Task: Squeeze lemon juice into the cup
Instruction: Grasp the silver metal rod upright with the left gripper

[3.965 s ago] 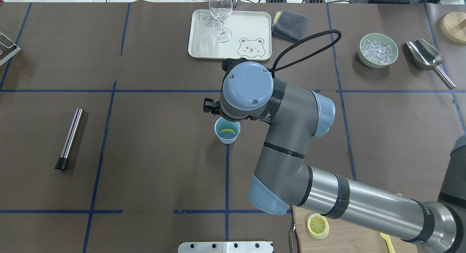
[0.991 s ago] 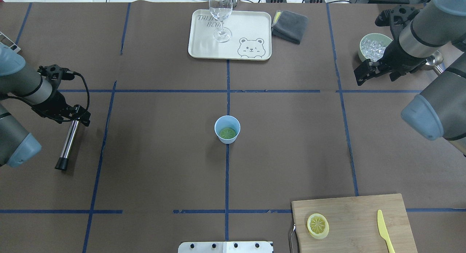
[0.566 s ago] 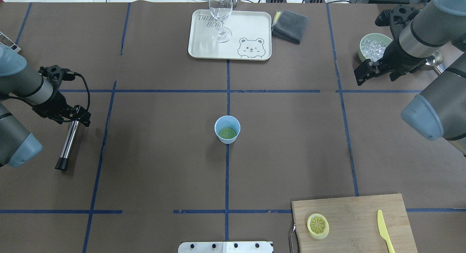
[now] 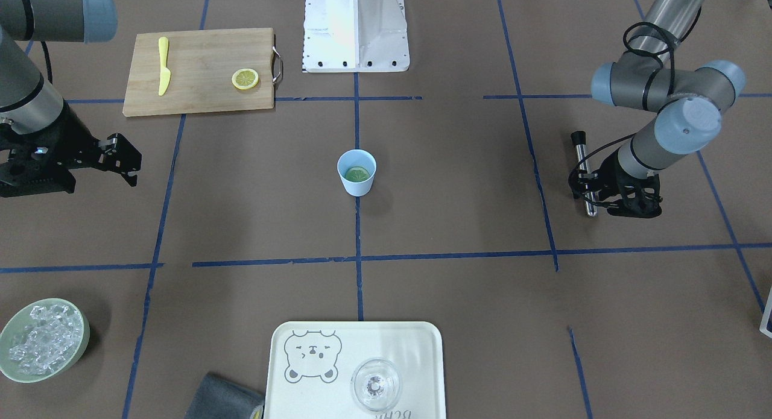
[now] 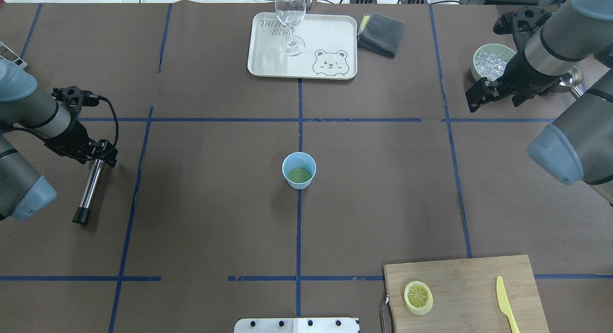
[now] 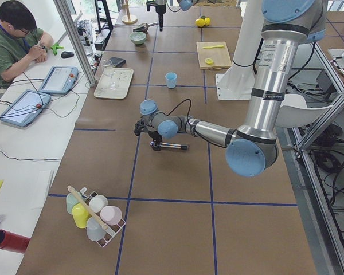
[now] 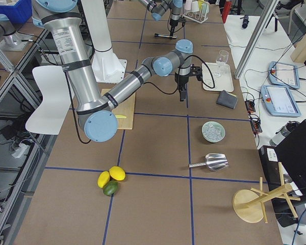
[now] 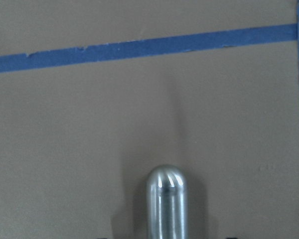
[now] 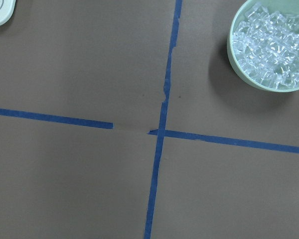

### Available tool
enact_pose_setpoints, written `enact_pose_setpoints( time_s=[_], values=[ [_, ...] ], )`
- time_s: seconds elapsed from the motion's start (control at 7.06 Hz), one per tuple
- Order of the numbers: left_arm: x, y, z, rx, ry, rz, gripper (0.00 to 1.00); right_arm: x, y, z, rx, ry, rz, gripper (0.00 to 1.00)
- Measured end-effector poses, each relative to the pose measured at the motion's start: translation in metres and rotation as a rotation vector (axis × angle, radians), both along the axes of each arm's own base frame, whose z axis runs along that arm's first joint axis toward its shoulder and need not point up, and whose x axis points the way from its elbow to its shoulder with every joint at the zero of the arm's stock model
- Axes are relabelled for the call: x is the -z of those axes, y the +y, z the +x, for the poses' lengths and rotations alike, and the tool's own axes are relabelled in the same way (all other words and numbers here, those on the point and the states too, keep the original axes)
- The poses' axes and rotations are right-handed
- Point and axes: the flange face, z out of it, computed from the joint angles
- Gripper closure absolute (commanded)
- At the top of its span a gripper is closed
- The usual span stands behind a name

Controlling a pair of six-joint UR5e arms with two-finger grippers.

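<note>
The light-blue cup (image 5: 299, 185) stands at the table's middle, also in the front view (image 4: 357, 188). A lemon slice (image 5: 299, 175) lies flat inside it (image 4: 356, 174). A second alike slice (image 5: 418, 297) lies on the cutting board (image 5: 464, 285). My right gripper (image 5: 477, 97) is open and empty, far right of the cup, next to the ice bowl (image 5: 480, 52). My left gripper (image 5: 101, 153) is far left, open, its fingers either side of the top end of a steel muddler (image 5: 88, 191), whose rounded end shows in the left wrist view (image 8: 165, 204).
A cream tray (image 5: 256, 60) with a clear glass (image 5: 290, 17) sits at the back, a grey cloth (image 5: 380, 33) beside it. A yellow plastic knife (image 5: 503, 299) lies on the board. A metal scoop (image 5: 572, 79) lies behind the right arm.
Four seconds ago my right arm was over the cup with the slice on edge inside. Now it is back by the ice bowl and the slice lies flat. My left gripper has come down to the muddler.
</note>
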Motion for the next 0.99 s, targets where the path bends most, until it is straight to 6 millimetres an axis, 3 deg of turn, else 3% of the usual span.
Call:
enact_pose_setpoints(
  time_s=[0.42, 0.57, 0.71, 0.99],
  values=[
    [0.004, 0.000, -0.003, 0.004, -0.001, 0.013, 1.00, 0.007, 0.003, 0.002, 0.000, -0.011, 0.011, 0.00],
    [0.017, 0.001, -0.007, 0.011, 0.014, 0.035, 1.00, 0.008, 0.004, 0.002, 0.000, -0.012, 0.013, 0.00],
    [0.043, -0.001, -0.022, 0.034, 0.041, 0.080, 1.00, 0.010, 0.004, 0.003, -0.001, -0.014, 0.016, 0.00],
    [0.122, -0.009, -0.059, 0.126, 0.088, 0.244, 1.00, 0.014, 0.006, 0.005, -0.001, -0.020, 0.024, 0.00]
  ],
)
